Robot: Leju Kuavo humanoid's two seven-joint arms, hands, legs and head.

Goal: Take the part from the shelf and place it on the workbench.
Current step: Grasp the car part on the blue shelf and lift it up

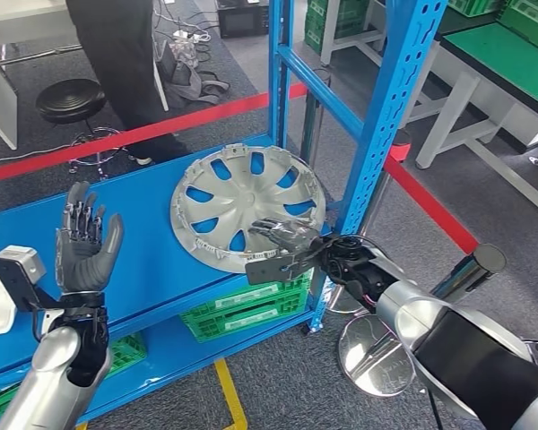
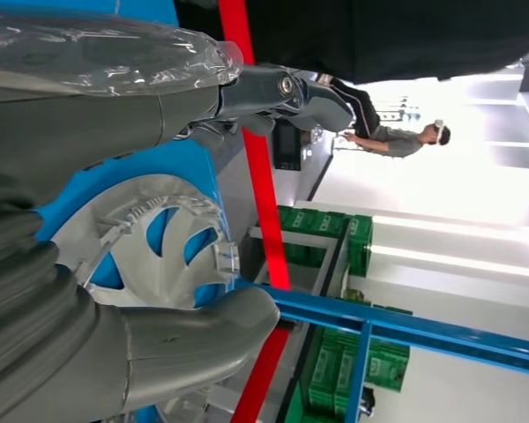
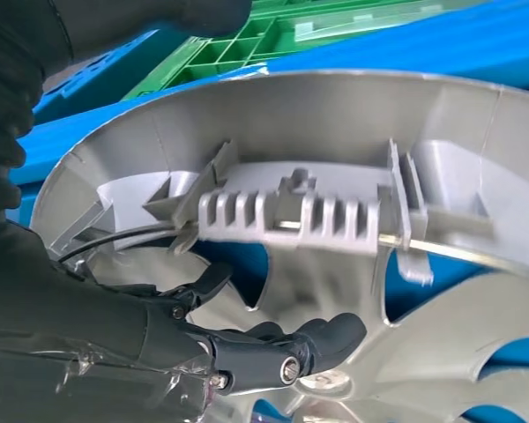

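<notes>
Right hand [image 1: 283,251] over flat hubcap [image 1: 242,193]

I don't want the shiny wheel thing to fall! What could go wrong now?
1. The hubcap lies near the front edge of the blue shelf, so a nudge might slide it off.
2. The right robot hand reaches over its rim; if it is not yet gripping firmly, the hubcap could slip.
3. The left robot hand is raised, open, off to the side, so it cannot help catch.
</notes>
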